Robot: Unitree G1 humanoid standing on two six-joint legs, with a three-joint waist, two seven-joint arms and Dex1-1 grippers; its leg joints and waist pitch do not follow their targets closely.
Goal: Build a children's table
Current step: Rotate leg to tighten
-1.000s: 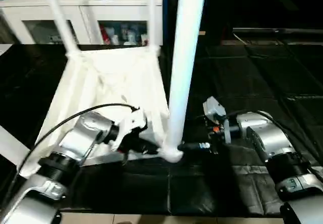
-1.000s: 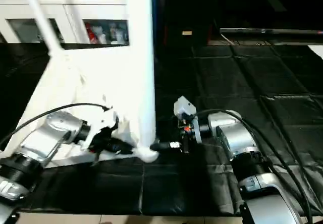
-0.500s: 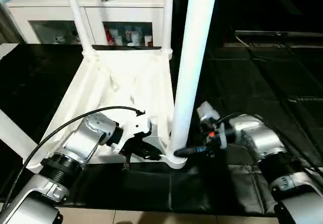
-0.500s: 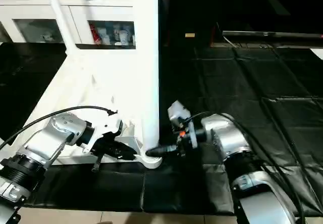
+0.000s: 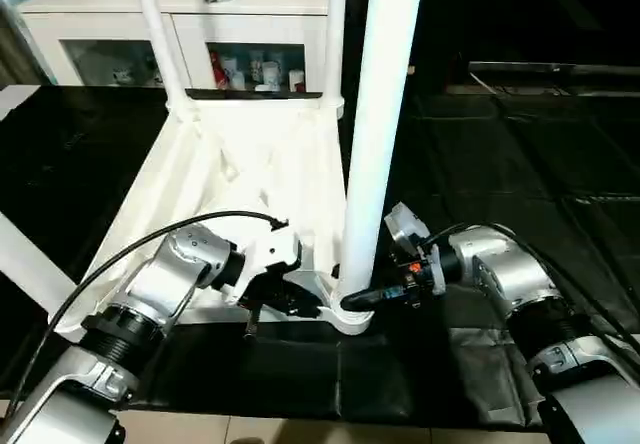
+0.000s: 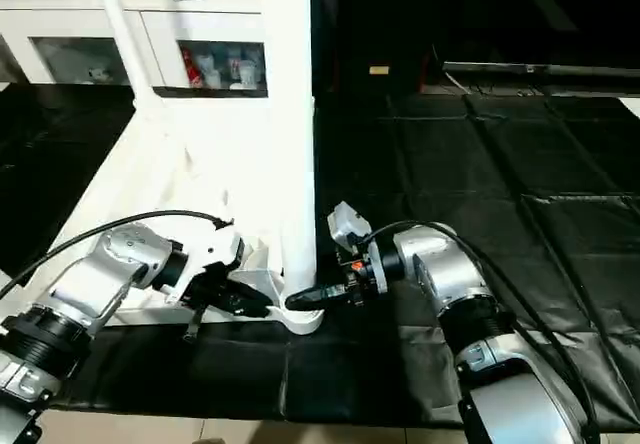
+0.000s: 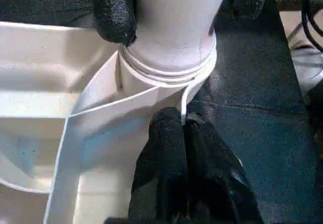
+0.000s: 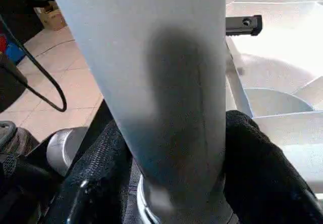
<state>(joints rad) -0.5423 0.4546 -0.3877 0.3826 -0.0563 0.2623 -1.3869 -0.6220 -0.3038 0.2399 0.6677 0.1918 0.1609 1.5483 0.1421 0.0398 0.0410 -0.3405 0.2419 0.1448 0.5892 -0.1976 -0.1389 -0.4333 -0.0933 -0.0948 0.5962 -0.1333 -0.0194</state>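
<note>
The children's table (image 5: pixel 250 174) lies upside down on the black mat (image 5: pixel 520 164), its ribbed underside up. 2 legs (image 5: pixel 150 24) stand in the far corner sockets, and a 3rd leg (image 5: pixel 380 114) stands upright in the near right corner socket (image 5: pixel 350 314). The right gripper (image 5: pixel 365 299) has its 2 black fingers (image 8: pixel 257 163) pinching the base of this leg, 1 on each side, just above the socket collar. The left gripper (image 5: pixel 290 304) has its fingers (image 7: pixel 176 158) pressed together, with the tips pinching the rib wall just beside that socket. The step in hand looks like seating the leg. To do it well, I judge the right gripper should keep the leg plumb while twisting or pressing it fully home, and the left should bear down on the top so the corner cannot slide or lift.
</note>
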